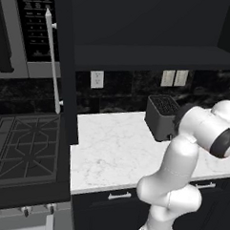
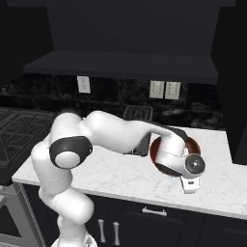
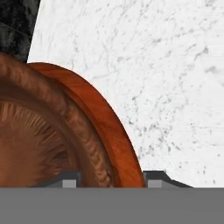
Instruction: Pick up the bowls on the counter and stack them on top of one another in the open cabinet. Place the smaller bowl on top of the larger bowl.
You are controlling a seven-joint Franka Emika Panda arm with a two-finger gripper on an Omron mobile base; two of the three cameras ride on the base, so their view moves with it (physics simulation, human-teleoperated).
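The larger bowl [image 3: 100, 118], wide and reddish-brown, sits on the white marble counter [image 2: 111, 169] at its right part, half covered by my wrist in the right base view [image 2: 157, 144]. My gripper [image 3: 111, 177] is down at the bowl's near rim. One fingertip [image 3: 70, 178] is inside the wall and the other [image 3: 154, 178] outside, and both press against it. The open cabinet's dark shelf [image 2: 120, 65] hangs above the counter [image 1: 115, 145]. The smaller bowl sits inside the larger one.
A dark toaster [image 1: 160, 117] stands at the back of the counter, just behind my arm [image 2: 137, 116]. The black gas stovetop [image 1: 24, 145] lies to the left, with the steel microwave [image 1: 35, 26] above it. Outlets line the dark backsplash.
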